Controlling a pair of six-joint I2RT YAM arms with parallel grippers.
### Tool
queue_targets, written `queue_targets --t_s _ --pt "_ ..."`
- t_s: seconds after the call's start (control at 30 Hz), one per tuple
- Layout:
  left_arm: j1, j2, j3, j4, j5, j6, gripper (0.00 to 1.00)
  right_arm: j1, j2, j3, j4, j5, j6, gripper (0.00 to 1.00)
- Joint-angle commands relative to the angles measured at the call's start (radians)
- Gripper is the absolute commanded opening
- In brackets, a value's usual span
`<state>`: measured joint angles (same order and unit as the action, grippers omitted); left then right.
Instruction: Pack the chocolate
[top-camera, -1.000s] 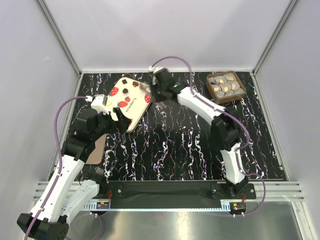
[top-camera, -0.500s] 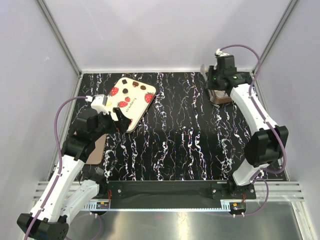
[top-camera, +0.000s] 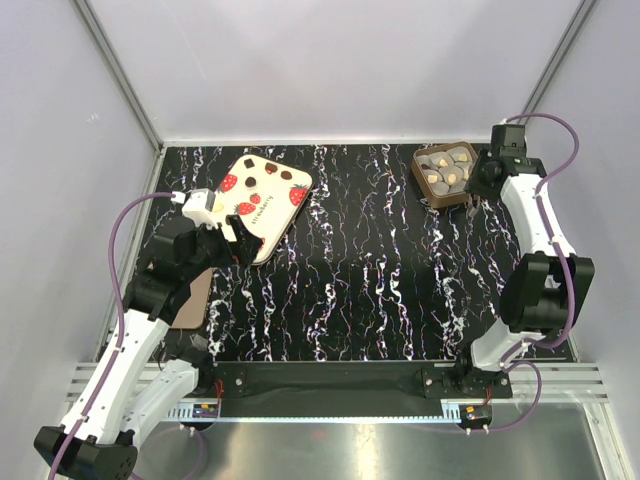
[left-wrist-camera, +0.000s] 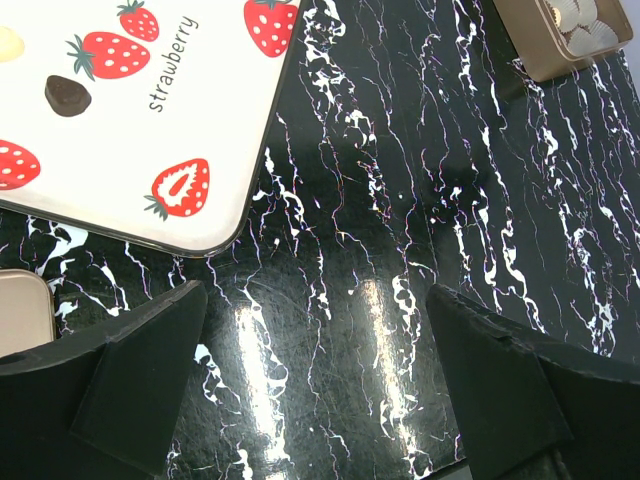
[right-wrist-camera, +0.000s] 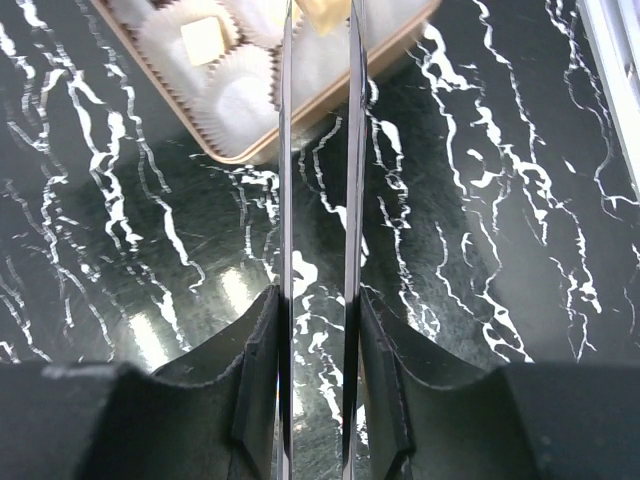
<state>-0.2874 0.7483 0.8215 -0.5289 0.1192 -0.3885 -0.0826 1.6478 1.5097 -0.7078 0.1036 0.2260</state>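
Risk first: your right pincer (right-wrist-camera: 318, 40) sits at the right-hand rim of the brown tray (top-camera: 432, 197), and in the wrist view its blades cross over that rim. Any sideways drift is likely to shove or tilt the tray and unsettle the chocolate (top-camera: 445, 170) in its paper cups (right-wrist-camera: 240, 100). The cups look light; I judge one could lift out with a piece or crumple under a blade. The blades stand close and parallel, with a thin gap showing worktop (top-camera: 370, 280) through it. Their tips run off the top of the wrist view, so you cannot tell whether they pinch a piece or nothing. If empty, that gap looks too narrow to drop over a round piece. The chocolate lies in the tray at the far right corner of the worktop, well apart from the strawberry-printed lid (top-camera: 262, 197) at far left; carrying either across is where a slip would cost you. Pose: the right arm (top-camera: 540, 230) is stretched up the right side, elbow near the enclosure wall (top-camera: 600, 200), wrist turned in toward the tray, cable (top-camera: 555, 125) looped above, leaving little reach in reserve. Your left pincer (left-wrist-camera: 320, 385) is spread wide and empty, hovering high over bare worktop just beside the lid's near corner, with the left arm (top-camera: 130, 340) folded, elbow out to the left.
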Motion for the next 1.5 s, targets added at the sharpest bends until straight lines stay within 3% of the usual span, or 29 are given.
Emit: queue_targets --t_s 0.0,1.47 --pt "0.005 0.008 0.007 0.036 -0.01 0.016 0.99 -0.017 0.0 -0.005 0.022 0.007 0.013 0.34" --pt "0.005 0.031 0.016 0.035 -0.012 0.017 0.99 -0.055 0.191 0.113 0.001 0.091 -0.007 0.4"
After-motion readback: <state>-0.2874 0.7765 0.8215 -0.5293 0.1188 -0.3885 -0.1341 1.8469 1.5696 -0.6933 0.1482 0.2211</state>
